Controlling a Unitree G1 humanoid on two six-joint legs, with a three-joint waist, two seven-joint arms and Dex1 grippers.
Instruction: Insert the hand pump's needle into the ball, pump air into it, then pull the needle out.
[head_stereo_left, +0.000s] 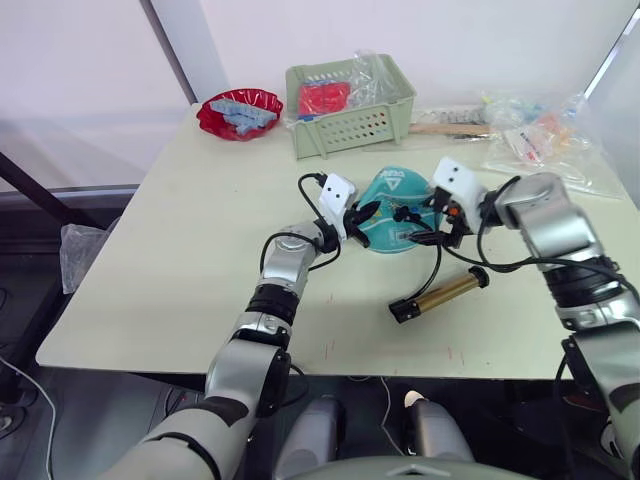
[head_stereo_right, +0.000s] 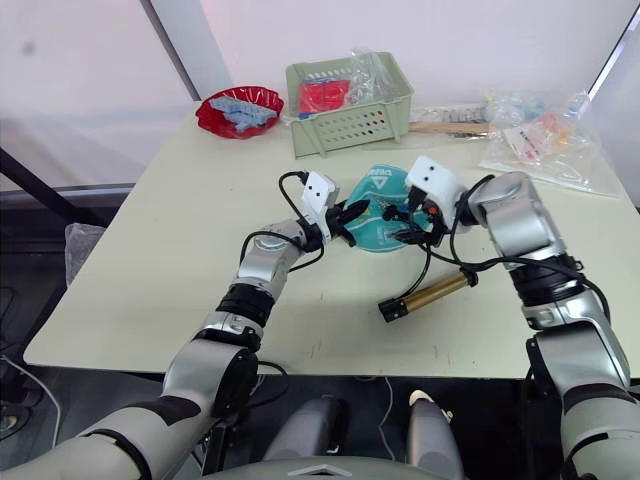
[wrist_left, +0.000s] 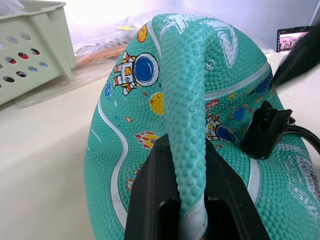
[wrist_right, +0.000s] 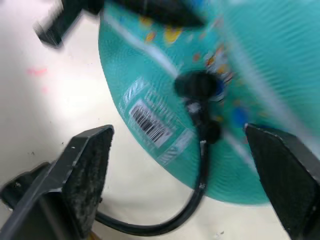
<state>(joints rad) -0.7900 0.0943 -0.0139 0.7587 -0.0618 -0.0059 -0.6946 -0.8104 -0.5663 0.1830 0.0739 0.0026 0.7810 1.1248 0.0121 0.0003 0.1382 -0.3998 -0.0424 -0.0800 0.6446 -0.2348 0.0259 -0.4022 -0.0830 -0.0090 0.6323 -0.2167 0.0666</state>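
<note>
The teal ball lies limp and partly flattened in the middle of the table. My left gripper is shut on a raised fold of the ball at its left side. The hand pump rests on the table in front of the ball, and its black hose curves up to a black fitting seated on the ball's surface. The needle itself is hidden at that fitting. My right gripper is open on the ball's right side, its fingers either side of the fitting and hose without touching them.
A green basket with red items stands behind the ball, with a red bowl to its left. Clear plastic bags and a wooden stick lie at the back right. The table's front edge is close to the pump.
</note>
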